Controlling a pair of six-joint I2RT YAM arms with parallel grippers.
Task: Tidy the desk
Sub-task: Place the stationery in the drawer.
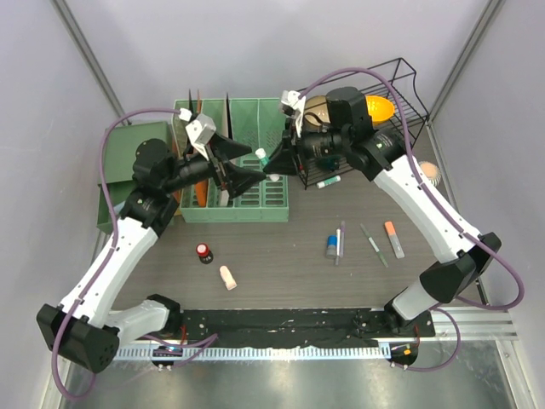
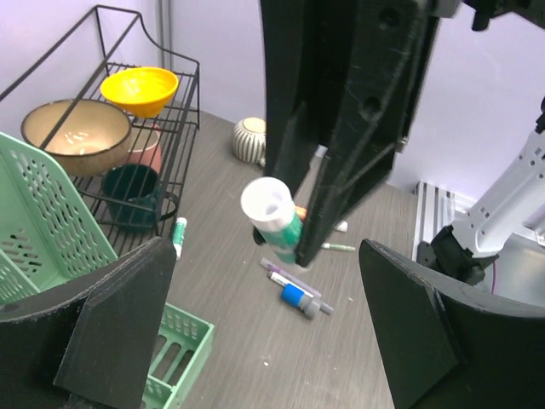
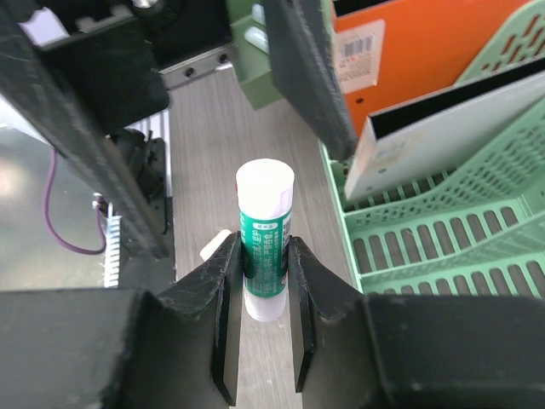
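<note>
Over the dark wood-grain desk (image 1: 281, 247), my right gripper (image 3: 260, 247) is shut on a green-and-white glue stick (image 3: 265, 230), clamped at its middle and held in the air. In the top view the glue stick (image 1: 264, 156) hangs over the right part of the green file rack (image 1: 255, 128), with my right gripper (image 1: 274, 162) reaching in from the right. My left gripper (image 2: 264, 256) stands wide open facing it; the glue stick (image 2: 277, 217) sits just beyond its spread fingertips without touching them. In the right wrist view the left gripper's fingers (image 3: 306, 77) reach toward the stick.
An orange folder (image 1: 200, 192) stands in the file rack. A black wire rack (image 1: 400, 94) holds a yellow bowl (image 1: 377, 109) and a tan bowl (image 1: 317, 108). Markers and pens (image 1: 336, 245), an orange marker (image 1: 393, 239), a red-capped bottle (image 1: 203, 252) and a pale tube (image 1: 227, 278) lie on the desk.
</note>
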